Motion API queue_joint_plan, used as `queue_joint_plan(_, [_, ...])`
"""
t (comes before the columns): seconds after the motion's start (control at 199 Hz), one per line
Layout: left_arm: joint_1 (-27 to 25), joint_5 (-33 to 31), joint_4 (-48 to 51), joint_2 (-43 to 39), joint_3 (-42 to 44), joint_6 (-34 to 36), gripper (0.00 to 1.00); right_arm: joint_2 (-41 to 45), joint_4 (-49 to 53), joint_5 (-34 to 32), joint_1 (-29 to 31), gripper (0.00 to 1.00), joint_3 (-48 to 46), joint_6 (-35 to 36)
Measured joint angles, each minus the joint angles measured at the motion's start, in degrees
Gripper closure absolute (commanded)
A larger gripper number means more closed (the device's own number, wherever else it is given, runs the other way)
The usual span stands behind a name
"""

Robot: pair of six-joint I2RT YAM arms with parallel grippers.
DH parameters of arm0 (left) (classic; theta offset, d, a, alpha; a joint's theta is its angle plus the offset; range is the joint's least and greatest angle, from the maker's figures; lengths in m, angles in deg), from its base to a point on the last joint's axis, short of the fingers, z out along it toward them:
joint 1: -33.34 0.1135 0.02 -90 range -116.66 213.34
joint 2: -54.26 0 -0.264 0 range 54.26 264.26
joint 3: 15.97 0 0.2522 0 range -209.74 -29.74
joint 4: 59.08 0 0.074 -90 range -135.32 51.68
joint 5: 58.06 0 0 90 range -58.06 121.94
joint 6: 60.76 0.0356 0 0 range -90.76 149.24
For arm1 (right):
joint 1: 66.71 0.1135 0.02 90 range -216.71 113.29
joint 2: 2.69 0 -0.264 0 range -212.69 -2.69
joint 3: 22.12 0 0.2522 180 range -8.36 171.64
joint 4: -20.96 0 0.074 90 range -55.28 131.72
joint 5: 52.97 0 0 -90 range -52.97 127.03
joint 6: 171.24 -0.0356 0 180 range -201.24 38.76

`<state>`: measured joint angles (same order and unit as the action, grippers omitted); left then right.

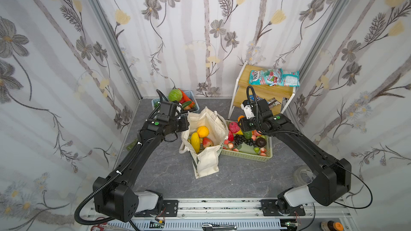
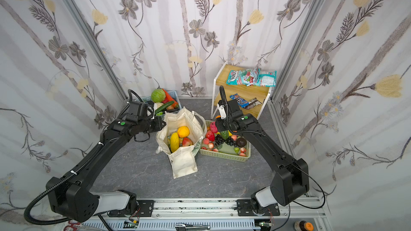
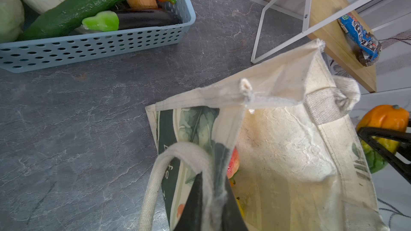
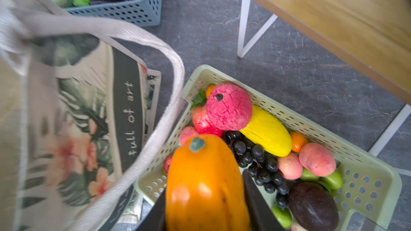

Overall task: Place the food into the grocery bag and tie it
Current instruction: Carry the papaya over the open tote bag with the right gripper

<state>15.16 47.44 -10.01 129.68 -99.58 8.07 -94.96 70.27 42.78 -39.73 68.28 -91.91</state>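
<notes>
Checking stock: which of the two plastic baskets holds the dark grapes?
The pale green basket; grapes lie in its middle. The blue basket holds vegetables.

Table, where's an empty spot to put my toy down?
Biggest bare patch: grey table in front of the grocery bag, between left arm and right arm. Smaller one behind, between blue basket and shelf. Crowded where the green basket sits right beside the bag.

Looks like a robotics lab booth dressed as a home: floral wallpaper panels point(image 1: 200, 30) set into aluminium framing point(image 1: 107, 30), two black robot arms point(image 1: 133, 161) mounted on a metal rail point(image 1: 222, 207), grey stone-look tabletop point(image 1: 169, 174).
</notes>
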Motion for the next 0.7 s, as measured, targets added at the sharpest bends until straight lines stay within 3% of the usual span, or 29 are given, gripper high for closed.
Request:
queue_joint_plan(0.356, [-0.8, 0.0, -0.7, 0.4, 0.0, -0.2, 1.00, 2.5, -2.4, 3.5, 6.1, 0.57, 8.8, -5.9])
queue_joint_plan(0.702, [-1.2, 0.0, -0.9, 0.4, 0.0, -0.2, 1.00, -3.7, -4.3, 4.4, 12.0, 0.56, 15.5, -8.3])
